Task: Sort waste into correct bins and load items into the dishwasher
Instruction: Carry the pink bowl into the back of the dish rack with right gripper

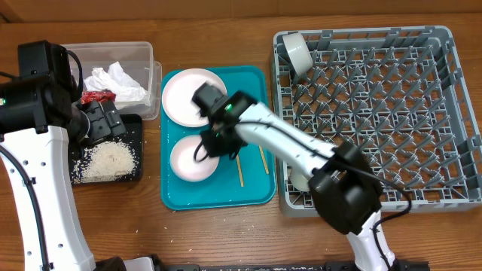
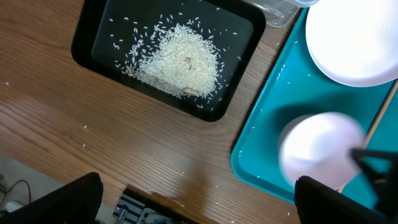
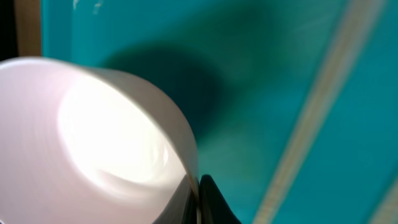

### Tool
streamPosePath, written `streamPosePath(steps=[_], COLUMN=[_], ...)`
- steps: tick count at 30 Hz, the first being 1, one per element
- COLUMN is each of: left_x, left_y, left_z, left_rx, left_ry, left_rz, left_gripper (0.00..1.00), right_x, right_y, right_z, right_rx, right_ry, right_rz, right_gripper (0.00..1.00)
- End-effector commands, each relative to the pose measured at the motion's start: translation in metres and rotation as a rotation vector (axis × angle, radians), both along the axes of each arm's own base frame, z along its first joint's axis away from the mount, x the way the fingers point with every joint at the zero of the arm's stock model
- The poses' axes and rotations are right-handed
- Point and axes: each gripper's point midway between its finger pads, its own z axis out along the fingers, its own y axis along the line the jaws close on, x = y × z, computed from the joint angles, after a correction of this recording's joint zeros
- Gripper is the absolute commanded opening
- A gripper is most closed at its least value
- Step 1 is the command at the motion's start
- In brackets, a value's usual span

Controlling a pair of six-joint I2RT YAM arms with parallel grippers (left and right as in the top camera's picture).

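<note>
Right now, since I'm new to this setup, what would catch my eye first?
The right gripper pinching the rim of a white bowl at the teal tray in the middle. Then the heap of rice in the black tray at left, and the big grey rack at right.

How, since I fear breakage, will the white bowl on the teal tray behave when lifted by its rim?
The bowl looks glossy and rigid, so it probably won't flex but may slip in the right gripper pinching its rim. Held by one edge, it will likely tilt. If ceramic, drops could chip it.
</note>
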Motion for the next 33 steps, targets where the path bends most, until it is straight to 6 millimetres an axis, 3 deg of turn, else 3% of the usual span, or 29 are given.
streamPosePath(steps=[1, 4, 7, 12, 14, 16, 33], left_x=[0.000, 0.000, 0.000, 0.000, 0.000, 0.000, 0.000], left_y=[0.002, 0.002, 0.002, 0.002, 0.002, 0.002, 0.002], left_z=[-0.002, -0.002, -0.002, -0.002, -0.002, -0.002, -0.002], left_rx=[0.008, 0.008, 0.008, 0.008, 0.008, 0.008, 0.008], left_ry=[0.008, 0.009, 0.008, 0.008, 0.008, 0.008, 0.008], left_rz=[0.011, 0.011, 0.011, 0.011, 0.011, 0.011, 0.011], left_gripper=[1.00, 1.00, 1.00, 1.00, 1.00, 1.00, 1.00], right_x=[0.061, 0.087, 0.098, 0.075, 0.066, 0.062, 0.090], right_y=[-0.047, -0.109, -0.177, -0.261, -0.278, -0.282, -0.285], right_z=[0.096, 0.147, 0.196, 0.256, 0.269, 0.269, 0.160], right_rx=[0.002, -0.098, -0.230, -0.481, -0.553, -0.577, -1.105], right_ry=[-0.269, -0.409, -0.566, -0.780, -0.831, -0.830, -0.729], right_rz=[-0.151, -0.327, -0.511, -0.756, -0.807, -0.816, -0.541], right_gripper=[0.04, 0.04, 0.04, 0.04, 0.04, 0.04, 0.04])
